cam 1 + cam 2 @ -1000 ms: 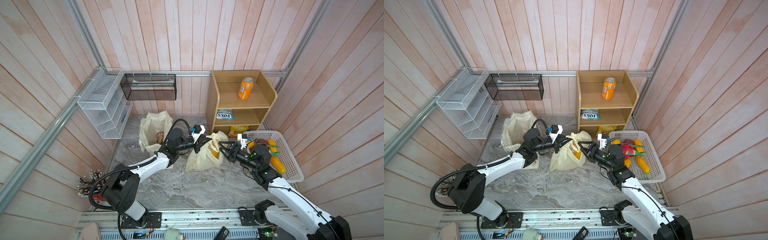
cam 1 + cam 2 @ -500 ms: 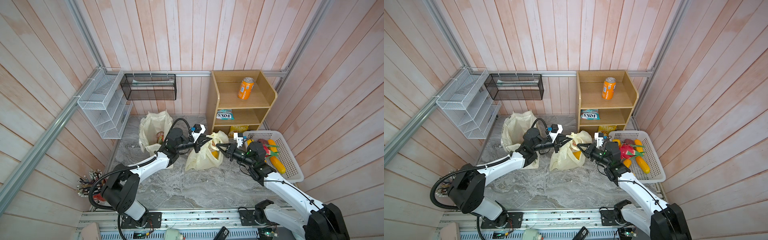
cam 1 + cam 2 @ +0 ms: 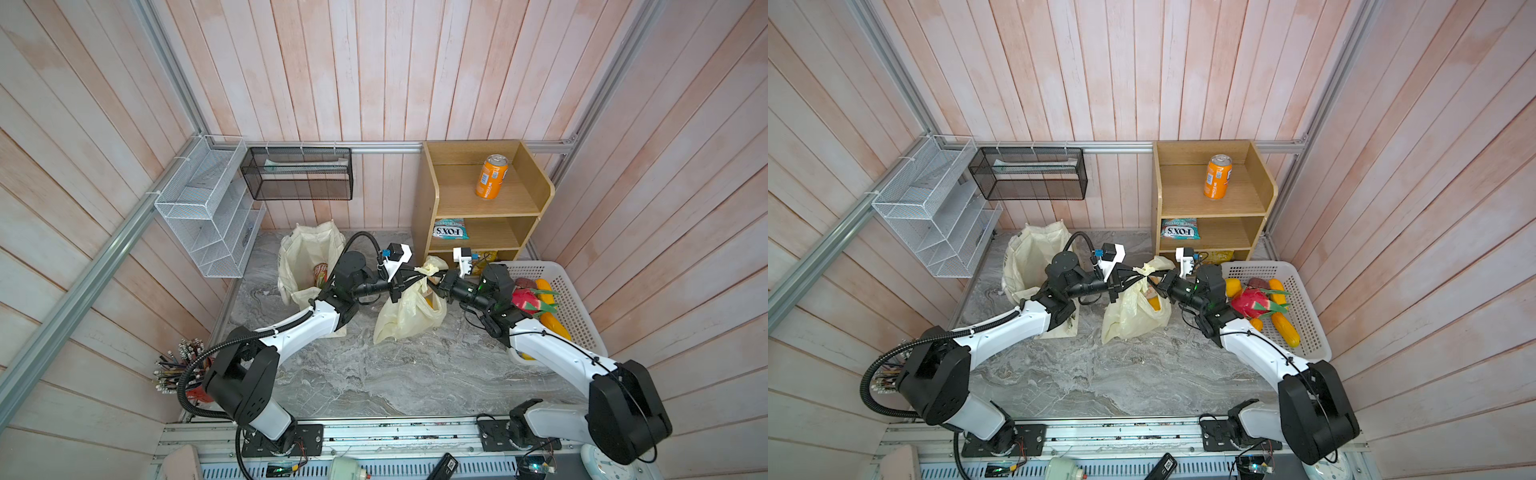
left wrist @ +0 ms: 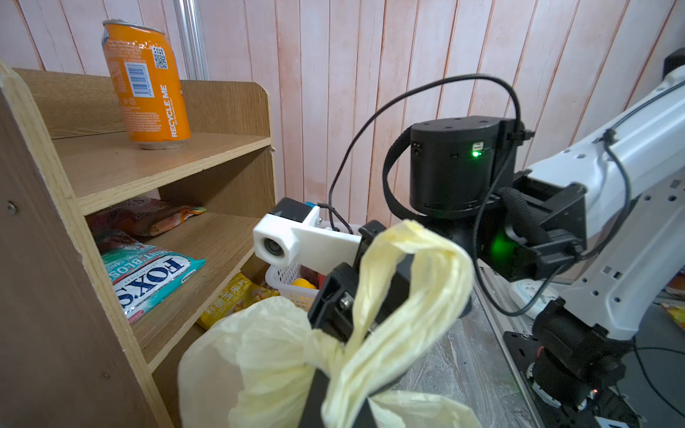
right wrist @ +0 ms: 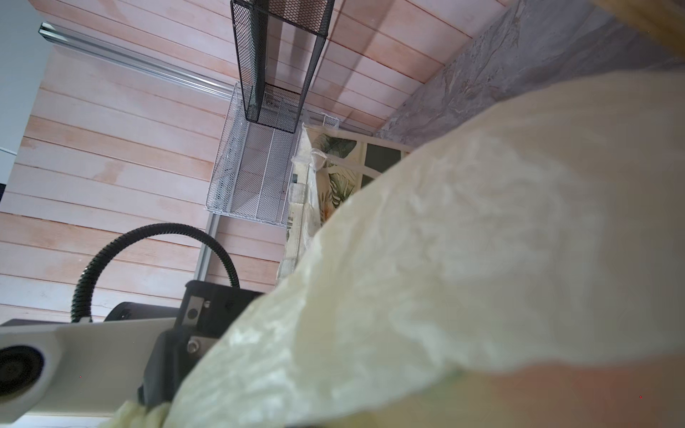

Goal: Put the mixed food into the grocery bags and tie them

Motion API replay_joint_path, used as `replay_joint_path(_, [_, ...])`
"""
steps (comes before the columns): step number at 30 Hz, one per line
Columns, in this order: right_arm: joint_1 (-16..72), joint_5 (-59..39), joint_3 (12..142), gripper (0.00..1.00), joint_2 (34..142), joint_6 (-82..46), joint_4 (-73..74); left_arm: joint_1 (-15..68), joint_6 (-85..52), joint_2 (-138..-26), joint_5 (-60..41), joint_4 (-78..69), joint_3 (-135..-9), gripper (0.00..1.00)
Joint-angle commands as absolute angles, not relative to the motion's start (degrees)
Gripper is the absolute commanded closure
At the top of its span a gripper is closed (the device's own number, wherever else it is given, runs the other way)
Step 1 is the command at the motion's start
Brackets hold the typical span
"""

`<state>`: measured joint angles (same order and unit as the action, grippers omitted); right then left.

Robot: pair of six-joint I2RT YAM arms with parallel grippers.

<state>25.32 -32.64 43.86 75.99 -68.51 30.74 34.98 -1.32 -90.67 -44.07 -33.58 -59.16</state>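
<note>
On the counter [image 3: 374, 374] the plastic bag [image 3: 409, 320] stands between the arms, with the left tool [image 3: 405, 277] clamped on one twisted handle and the right tool [image 3: 438, 284] closed, seemingly on the other. Tying looks underway, and next the handles need crossing and cinching. Behind, on the shelf [image 3: 486, 208], a packet [image 3: 451, 228] reads "FOX'S" and an orange can [image 4: 148, 81] "RECYCLE ME".

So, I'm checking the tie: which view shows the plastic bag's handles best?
The left wrist view: the plastic bag's handles are close up, looped and twisted. Both top views show them small; the right wrist view shows mostly the bag, blurred.
</note>
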Motion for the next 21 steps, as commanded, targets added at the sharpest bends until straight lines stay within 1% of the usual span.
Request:
replay_joint_path(1, [25.2,-30.7,47.3,1.00,79.4,-66.3,33.4,35.7,-2.2,-90.4,-47.9,-36.0,-60.7,1.00])
replay_joint_path(9, [24.2,-28.4,48.2,1.00,82.1,-66.5,38.4,35.6,-2.1,-90.4,-49.9,-34.9,-59.8,1.00])
replay_joint_path(12, [24.1,-29.9,47.1,1.00,81.6,-66.5,38.2,35.4,-2.0,-89.8,-48.1,-35.8,-58.5,1.00])
replay_joint_path(17, [23.6,-28.6,41.0,1.00,74.7,-65.0,32.4,33.1,-4.0,-88.4,-46.7,-39.2,-56.4,1.00])
replay_joint_path(21, [22.4,-27.3,35.2,1.00,68.2,-64.6,28.5,30.6,-9.9,-88.7,-47.9,-44.9,-55.3,1.00])
